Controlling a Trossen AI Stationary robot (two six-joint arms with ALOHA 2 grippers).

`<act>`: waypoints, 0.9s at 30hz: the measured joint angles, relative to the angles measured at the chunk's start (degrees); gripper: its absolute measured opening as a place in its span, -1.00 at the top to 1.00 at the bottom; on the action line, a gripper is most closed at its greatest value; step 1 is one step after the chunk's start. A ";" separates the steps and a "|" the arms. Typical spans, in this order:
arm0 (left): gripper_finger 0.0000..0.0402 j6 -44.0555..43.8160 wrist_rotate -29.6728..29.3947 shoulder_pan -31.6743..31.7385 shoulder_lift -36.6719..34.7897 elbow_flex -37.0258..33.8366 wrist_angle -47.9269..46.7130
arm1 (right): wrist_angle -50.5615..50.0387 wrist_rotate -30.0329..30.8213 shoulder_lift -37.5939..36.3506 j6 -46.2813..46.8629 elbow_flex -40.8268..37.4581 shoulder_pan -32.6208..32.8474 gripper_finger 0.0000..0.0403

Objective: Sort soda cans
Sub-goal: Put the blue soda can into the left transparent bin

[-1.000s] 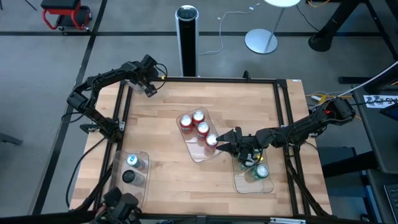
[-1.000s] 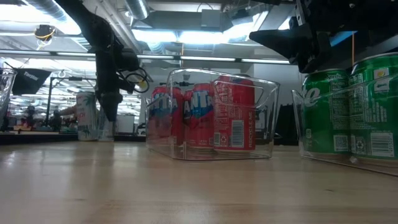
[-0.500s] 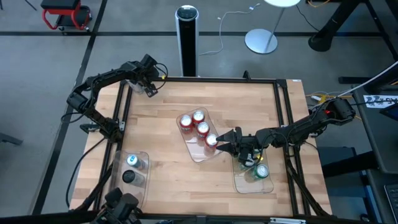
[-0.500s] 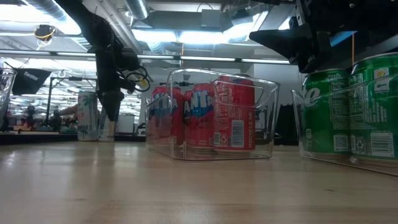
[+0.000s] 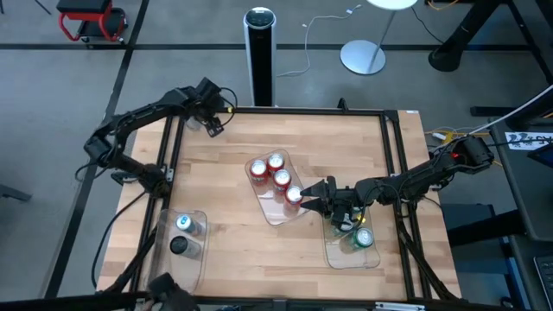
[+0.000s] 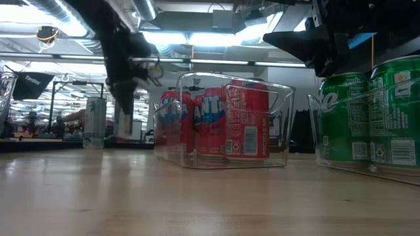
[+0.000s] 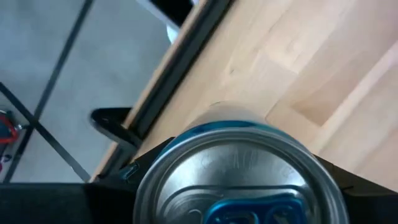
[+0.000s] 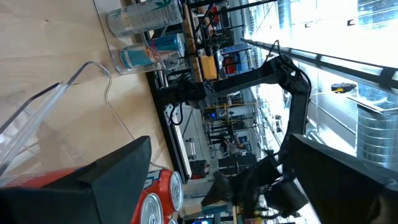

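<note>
At the table's far left corner the left gripper [image 5: 210, 123] is clenched on a can [image 7: 239, 171]: its wrist view shows the silver top with a blue tab filling the space between the dark fingers, so the can stands upright with its long axis vertical and the claw takes it from the sides. My guess is that the coming move turns on the clear tray [image 5: 200, 259] at the near left edge, which already holds one can of that kind and a dark-topped container and lies well apart from the gripper, straight toward the robot along the left side; the left arm is plainly the nearer one. In the low view the arm is smeared, so whether the can touches the wood I cannot tell. The middle tray [image 5: 271, 213] holds four red cans [image 5: 282, 178]. The right gripper [image 5: 316, 199] hangs released between that tray and the green cans [image 5: 363, 237], whose number its arm partly hides.
</note>
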 joint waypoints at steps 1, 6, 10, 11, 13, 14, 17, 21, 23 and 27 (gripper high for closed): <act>-0.14 -0.96 -0.22 -0.88 -1.03 0.50 -0.65 | -0.02 0.00 0.00 0.00 0.00 0.00 -0.87; -0.14 -8.26 3.88 -6.70 -6.72 3.28 -6.11 | -0.01 0.00 0.00 0.01 0.00 0.01 -0.87; -0.14 -18.43 11.97 -13.68 -12.09 5.36 -9.22 | 0.00 0.00 0.00 0.00 0.00 0.00 -0.87; -0.14 -21.02 12.57 -15.75 -13.21 5.69 -10.07 | 0.00 0.00 0.00 -0.02 0.00 0.00 -0.87; -0.14 -26.02 12.82 -20.22 -15.21 6.27 -11.38 | -0.02 0.00 0.00 -0.04 0.00 0.00 -0.87; -0.14 -28.35 12.80 -22.68 -16.21 6.55 -12.04 | -0.01 0.00 0.00 -0.04 0.00 0.00 -0.87; -0.14 -35.08 12.59 -30.13 -18.93 7.62 -14.28 | -0.01 0.00 0.00 -0.04 0.00 0.00 -0.87; -0.14 -43.53 12.77 -40.41 -20.90 9.01 -15.66 | 0.00 0.00 0.00 -0.04 0.00 0.00 -0.87; -0.14 -47.36 12.80 -45.40 -21.36 10.02 -16.56 | 0.00 0.00 0.00 -0.04 0.00 0.00 -0.87; -0.14 -56.14 12.61 -54.79 -21.31 11.27 -19.72 | -0.02 0.00 0.00 -0.04 0.00 0.00 -0.87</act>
